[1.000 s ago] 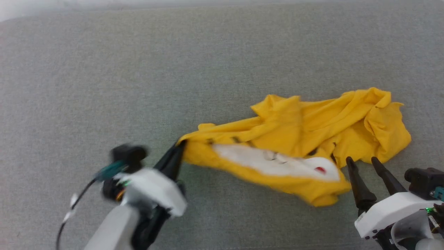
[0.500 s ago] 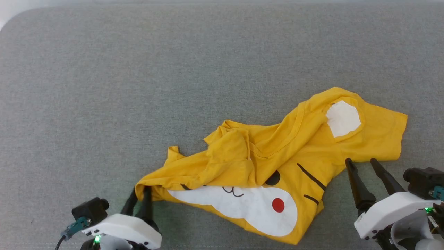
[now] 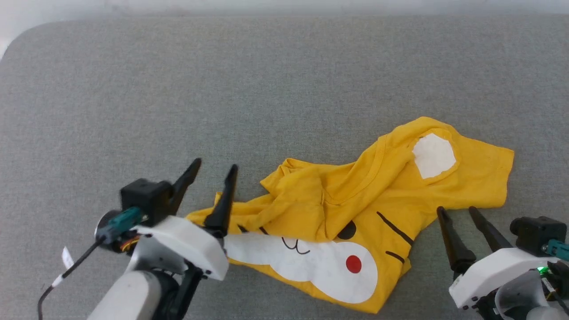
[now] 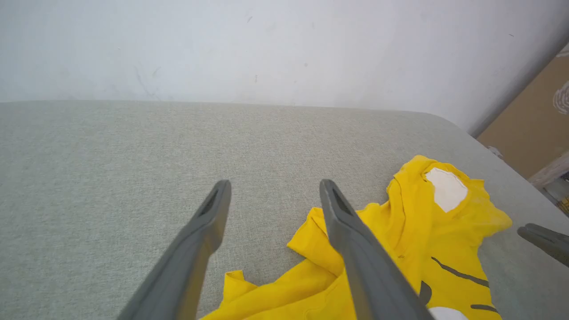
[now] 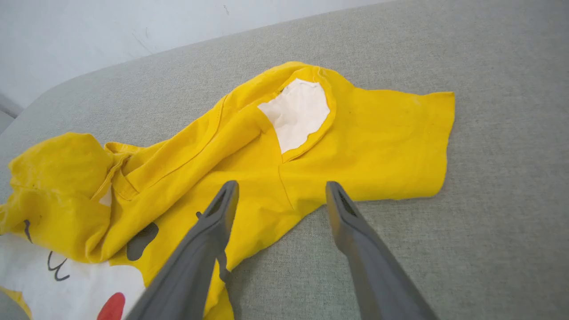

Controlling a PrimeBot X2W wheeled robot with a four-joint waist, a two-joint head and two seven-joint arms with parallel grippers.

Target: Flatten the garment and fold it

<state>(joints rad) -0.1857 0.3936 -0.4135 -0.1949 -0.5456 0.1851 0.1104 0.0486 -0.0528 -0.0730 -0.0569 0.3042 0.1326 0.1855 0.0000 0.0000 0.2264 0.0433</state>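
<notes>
We see the garment (image 3: 355,226) lying crumpled on the grey worktop (image 3: 266,89), long axis running left-right between us; our left gripper (image 3: 212,170) hangs with jaws apart just beside its left end, our right gripper (image 3: 458,210), also spread and empty, beside its right sleeve

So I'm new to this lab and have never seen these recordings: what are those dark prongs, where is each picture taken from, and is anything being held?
The prongs are the fingers of a two-armed robot's grippers. The wide picture comes from a camera on its head, looking down at a grey padded surface. There the left gripper is at the lower left and the right gripper at the lower right. The other two pictures come from cameras on each wrist, looking along that arm's own fingers. On the surface lies a crumpled yellow T-shirt with a cartoon face. Both grippers are open and hold nothing; the shirt lies loose, not yet flattened or folded.
</notes>
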